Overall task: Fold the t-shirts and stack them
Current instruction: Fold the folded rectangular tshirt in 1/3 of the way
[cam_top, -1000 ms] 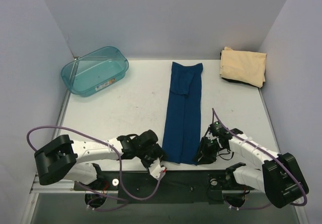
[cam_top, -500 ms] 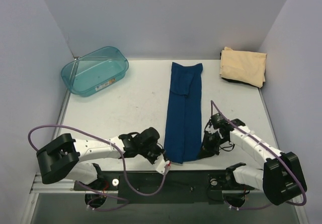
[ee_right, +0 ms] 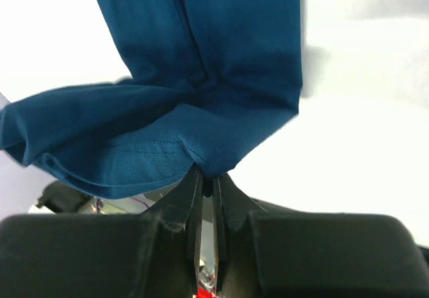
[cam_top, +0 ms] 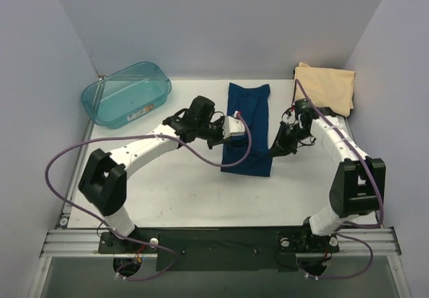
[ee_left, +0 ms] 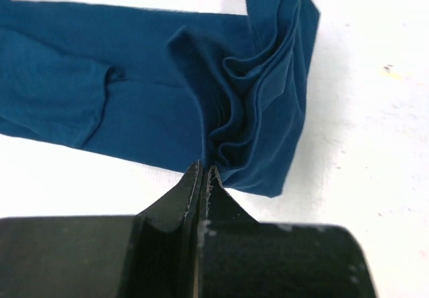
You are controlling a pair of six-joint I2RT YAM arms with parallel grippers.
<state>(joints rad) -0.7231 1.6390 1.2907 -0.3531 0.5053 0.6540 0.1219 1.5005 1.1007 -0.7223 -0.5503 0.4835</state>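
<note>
The navy blue t-shirt (cam_top: 247, 104) lies as a long narrow strip down the table's middle, its near end raised and doubled back over the rest. My left gripper (cam_top: 223, 141) is shut on the left corner of that raised end (ee_left: 258, 157), where the cloth bunches in folds. On the other side, my right gripper (cam_top: 274, 149) is shut on the right corner, and the blue hem (ee_right: 167, 151) drapes over its tips (ee_right: 209, 177). A folded tan t-shirt (cam_top: 326, 88) rests at the far right corner.
A translucent teal tub (cam_top: 127, 94) stands at the far left. Both arms reach out over the table toward the middle, the left one crossing from the near left. Grey walls close the table on three sides.
Both grippers shut on the near corners of the blue shirt at the table's front edge. They then carried that end away from the bases, folding the strip over itself.
</note>
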